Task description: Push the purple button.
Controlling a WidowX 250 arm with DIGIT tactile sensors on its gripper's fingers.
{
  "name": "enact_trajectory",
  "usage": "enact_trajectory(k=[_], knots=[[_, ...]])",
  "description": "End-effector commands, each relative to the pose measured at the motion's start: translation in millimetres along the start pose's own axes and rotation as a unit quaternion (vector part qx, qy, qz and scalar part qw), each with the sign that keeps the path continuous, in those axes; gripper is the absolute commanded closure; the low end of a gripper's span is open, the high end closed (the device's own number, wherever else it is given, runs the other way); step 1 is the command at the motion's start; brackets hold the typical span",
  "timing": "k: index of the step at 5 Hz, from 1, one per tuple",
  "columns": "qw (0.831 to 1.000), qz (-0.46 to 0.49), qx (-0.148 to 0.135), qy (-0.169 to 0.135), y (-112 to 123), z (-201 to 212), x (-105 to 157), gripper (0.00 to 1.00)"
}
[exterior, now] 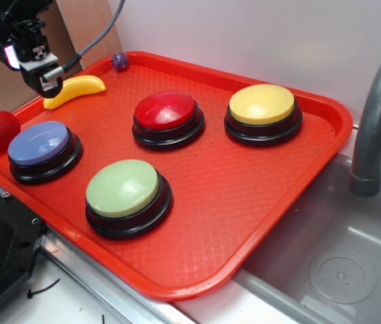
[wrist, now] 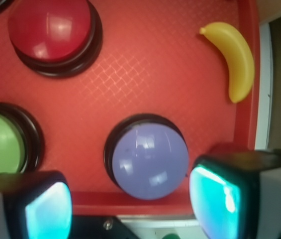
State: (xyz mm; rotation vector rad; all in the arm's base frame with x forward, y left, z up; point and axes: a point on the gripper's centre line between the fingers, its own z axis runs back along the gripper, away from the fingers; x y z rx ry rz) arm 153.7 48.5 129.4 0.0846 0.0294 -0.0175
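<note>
Approach step: gripper [exterior: 50, 84] hangs high over the tray's [exterior: 244, 223] far-left rim, fingers spread, empty. Purple button [exterior: 40, 144] at tray's 9 o'clock, untouched. Next: centre over cap, descend straight.

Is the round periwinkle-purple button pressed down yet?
Not pressed. The round periwinkle-purple button has its dome raised, untouched; the tool is open, its pads apart, above the button.
</note>
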Motion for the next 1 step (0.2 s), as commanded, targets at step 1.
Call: enact_trajectory(k=[1], knots=[[1.0, 0.022, 0.002, -0.001, 2.5, 10.1, -0.9, 0.0]])
